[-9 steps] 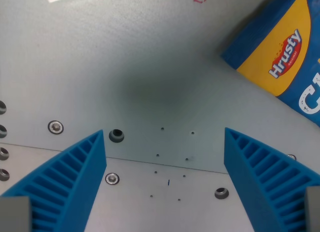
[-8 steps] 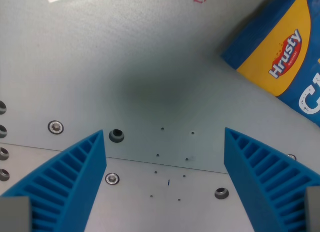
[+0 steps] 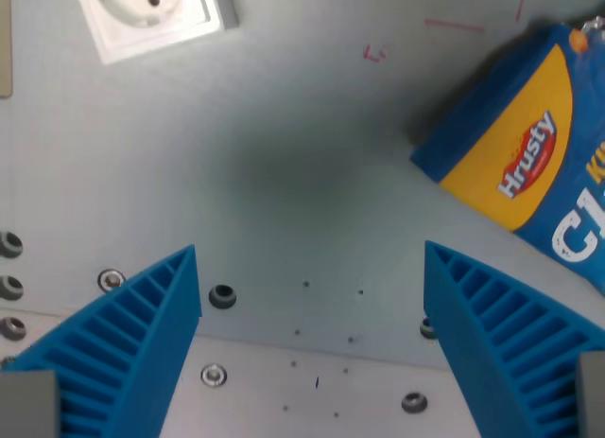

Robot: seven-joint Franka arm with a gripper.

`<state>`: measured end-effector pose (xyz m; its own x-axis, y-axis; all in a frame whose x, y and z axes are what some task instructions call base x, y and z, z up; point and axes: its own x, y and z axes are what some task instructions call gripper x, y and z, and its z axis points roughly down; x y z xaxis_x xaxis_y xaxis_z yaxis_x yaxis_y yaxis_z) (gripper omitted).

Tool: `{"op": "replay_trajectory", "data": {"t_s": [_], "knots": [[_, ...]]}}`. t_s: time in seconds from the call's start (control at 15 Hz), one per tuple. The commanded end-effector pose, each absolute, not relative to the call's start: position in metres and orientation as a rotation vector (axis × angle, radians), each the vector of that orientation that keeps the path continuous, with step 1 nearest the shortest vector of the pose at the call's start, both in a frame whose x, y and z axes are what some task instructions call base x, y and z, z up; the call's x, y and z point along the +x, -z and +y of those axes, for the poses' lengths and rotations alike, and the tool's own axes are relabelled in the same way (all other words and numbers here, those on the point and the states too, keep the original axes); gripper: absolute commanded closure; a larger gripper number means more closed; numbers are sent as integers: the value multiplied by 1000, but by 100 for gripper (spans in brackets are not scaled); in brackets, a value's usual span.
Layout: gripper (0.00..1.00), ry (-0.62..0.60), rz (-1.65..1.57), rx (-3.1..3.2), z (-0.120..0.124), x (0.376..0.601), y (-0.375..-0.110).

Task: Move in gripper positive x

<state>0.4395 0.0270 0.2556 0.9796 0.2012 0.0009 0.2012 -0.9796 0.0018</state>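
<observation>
- Gripper spread wide, nothing between the ribbed fingers.
- Hrusty chip bag close off the wrist view's right; possible snag if travel heads that way.

1. The table lies under everything.
2. A socket sits on it at the top, toward the wrist view's left.
3. A snack bag lies on it at the wrist view's right, tilted.
4. Bolts sit low down, between the two fingers.
</observation>
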Motion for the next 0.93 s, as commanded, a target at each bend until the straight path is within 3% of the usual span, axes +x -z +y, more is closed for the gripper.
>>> {"op": "replay_trajectory", "data": {"t_s": [0.07, 0.93], "knots": [[0, 14, 311, 3122, 33, 458, -254], [0, 14, 311, 3122, 46, 522, -253]]}}
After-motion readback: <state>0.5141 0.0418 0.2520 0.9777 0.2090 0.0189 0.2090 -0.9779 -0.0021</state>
